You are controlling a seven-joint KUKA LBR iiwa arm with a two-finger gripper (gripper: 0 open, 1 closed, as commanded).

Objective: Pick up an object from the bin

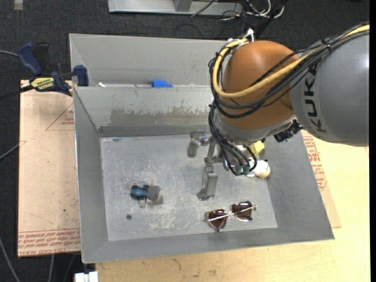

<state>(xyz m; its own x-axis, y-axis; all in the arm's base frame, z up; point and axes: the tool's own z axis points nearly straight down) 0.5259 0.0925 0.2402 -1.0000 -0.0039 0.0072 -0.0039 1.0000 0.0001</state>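
Note:
My gripper (201,166) hangs over the middle of the bin floor, its two grey fingers spread apart, so it is open with nothing between them. One fingertip (206,188) points toward the front, the other (195,144) toward the back. A pair of sunglasses (231,214) with brown lenses and a thin metal frame lies just in front of the gripper, near the front right wall. A small yellow and white thing (259,168) sits to the gripper's right, partly hidden under the arm. A small blue and grey thing (145,192) lies to the left on the floor.
A small blue thing (161,84) rests at the top of the back wall. The arm's orange dome and cables cover the bin's right rear part. Bare floor stretches along the back left and the front left.

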